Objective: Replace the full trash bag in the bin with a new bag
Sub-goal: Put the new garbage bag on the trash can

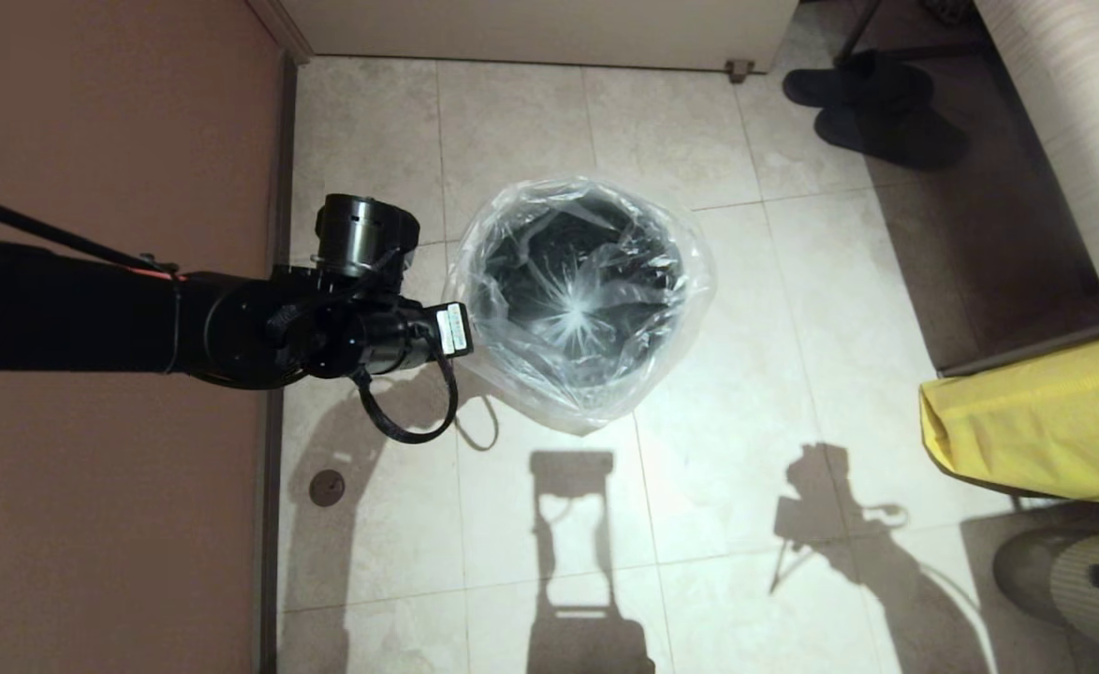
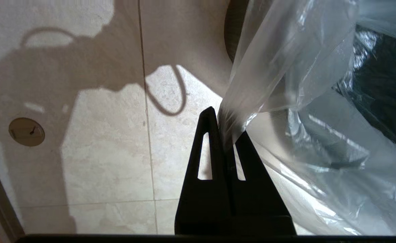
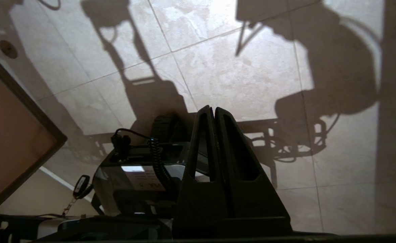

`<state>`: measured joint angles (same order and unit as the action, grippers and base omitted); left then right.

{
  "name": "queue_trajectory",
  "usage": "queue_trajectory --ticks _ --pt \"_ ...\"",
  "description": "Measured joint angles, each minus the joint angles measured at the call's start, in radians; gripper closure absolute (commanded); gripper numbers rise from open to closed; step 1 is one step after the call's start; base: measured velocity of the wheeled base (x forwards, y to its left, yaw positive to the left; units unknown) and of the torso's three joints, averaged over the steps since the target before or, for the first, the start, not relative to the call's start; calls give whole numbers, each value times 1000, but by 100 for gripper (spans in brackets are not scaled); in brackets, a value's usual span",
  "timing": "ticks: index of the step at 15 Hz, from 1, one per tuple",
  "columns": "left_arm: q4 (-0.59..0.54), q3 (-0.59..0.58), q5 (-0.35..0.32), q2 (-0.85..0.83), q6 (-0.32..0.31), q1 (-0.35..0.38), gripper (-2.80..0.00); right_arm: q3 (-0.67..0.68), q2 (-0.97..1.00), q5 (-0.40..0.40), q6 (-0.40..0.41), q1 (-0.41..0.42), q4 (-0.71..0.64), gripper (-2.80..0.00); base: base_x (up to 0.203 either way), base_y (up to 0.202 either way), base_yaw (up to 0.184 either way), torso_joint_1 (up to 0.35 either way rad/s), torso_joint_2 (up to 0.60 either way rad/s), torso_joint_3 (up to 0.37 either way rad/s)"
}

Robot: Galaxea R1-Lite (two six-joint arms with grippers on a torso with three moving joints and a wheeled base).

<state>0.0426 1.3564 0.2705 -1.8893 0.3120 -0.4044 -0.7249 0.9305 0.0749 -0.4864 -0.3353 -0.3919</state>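
Left gripper (image 2: 227, 126) closest to the wrist cam: fingers pressed together, pinching a fold of the new bag (image 2: 285, 77) at its edge. Bag film runs up and away from the tips, over the bin (image 2: 232, 30) rim just beyond. From the head cam we see the L arm reaching in from the wall side, wrist right beside the bin (image 1: 638, 370). New bag (image 1: 579, 300) sits in the bin, mouth draped over the rim all round, star seal low in the middle. Right gripper (image 3: 214, 113) is moving, well apart from bin, over floor tiles (image 3: 238, 77) near the robot base (image 3: 134, 179); fingers shut, nothing between them. Yellow sack (image 1: 1041, 421) lies far side of the bin from our L gripper, slippers (image 1: 872, 108) beyond.
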Motion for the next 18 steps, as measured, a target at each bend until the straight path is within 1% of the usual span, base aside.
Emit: queue_trajectory --ticks 2,4,8,13,16,18 --pt "20 -14 0 -10 -1 1 0 -36 44 -13 0 -4 38 0 0 0 0 0 0 0" --pt "22 -16 -2 -19 -1 -1 0 -72 116 -16 1 -27 95 0 0 0 0 0 0 0" --pt "21 -4 1 -20 -3 -31 0 -201 329 -20 1 -81 200 0 0 0 0 0 0 0" --pt "15 3 8 -4 -1 -114 0 -485 635 -70 8 -121 295 0 0 0 0 0 0 0" --pt "17 -21 26 -2 2 -137 0 -704 824 -74 49 -126 330 0 0 0 0 0 0 0" --pt "20 -41 32 0 3 -139 0 -850 934 -74 77 -125 331 0 0 0 0 0 0 0"
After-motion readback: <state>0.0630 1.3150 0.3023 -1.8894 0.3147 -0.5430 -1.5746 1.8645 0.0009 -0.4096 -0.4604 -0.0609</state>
